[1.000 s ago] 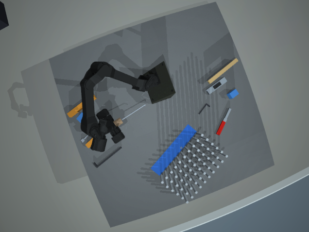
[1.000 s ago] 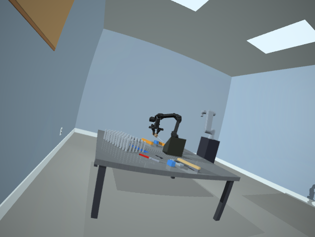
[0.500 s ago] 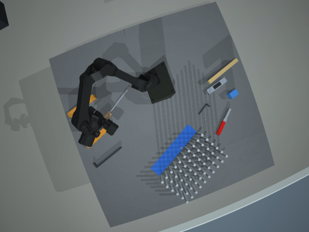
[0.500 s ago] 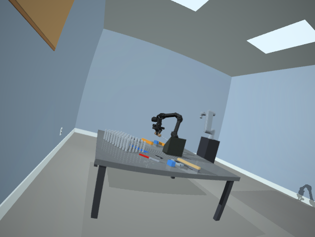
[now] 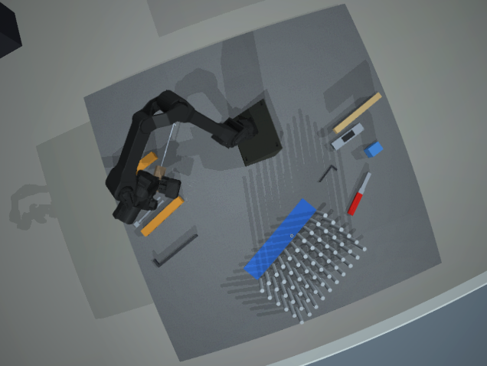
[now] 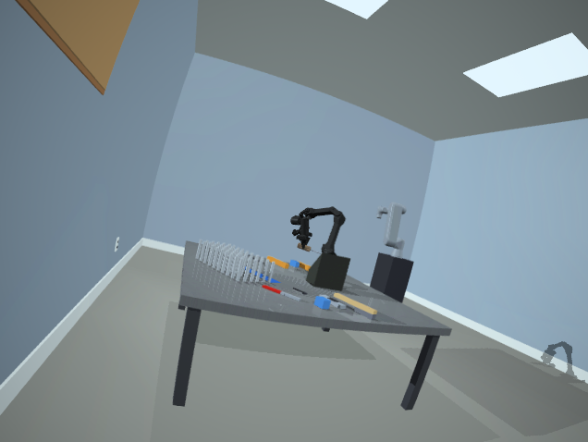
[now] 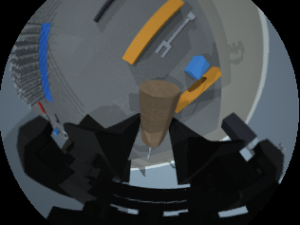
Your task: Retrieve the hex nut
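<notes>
My gripper (image 5: 160,178) (image 6: 302,243) (image 7: 155,117) is shut on the brown wooden handle (image 5: 159,171) (image 7: 157,112) of a hook tool. Its thin wire shaft (image 5: 168,143) points away from the spacers, toward the arm's elbow. I hold it above the left side of the table, over the orange bars. The small hex nut (image 5: 291,235) lies on the blue taped strip (image 5: 271,247) (image 6: 266,276) (image 7: 46,63). The grey metal spacers (image 5: 315,267) (image 6: 227,259) (image 7: 24,57) stand upright in their grid beyond the strip.
Two orange bars (image 5: 163,215) (image 5: 146,160) (image 7: 153,28), a wrench (image 5: 146,215) (image 7: 174,37), a blue cube (image 7: 198,65) and a dark L-bar (image 5: 178,250) lie below me. A hex key (image 5: 327,172), red screwdriver (image 5: 357,195), blue cube (image 5: 373,149), grey block (image 5: 347,136) and wooden strip (image 5: 357,112) lie at the right.
</notes>
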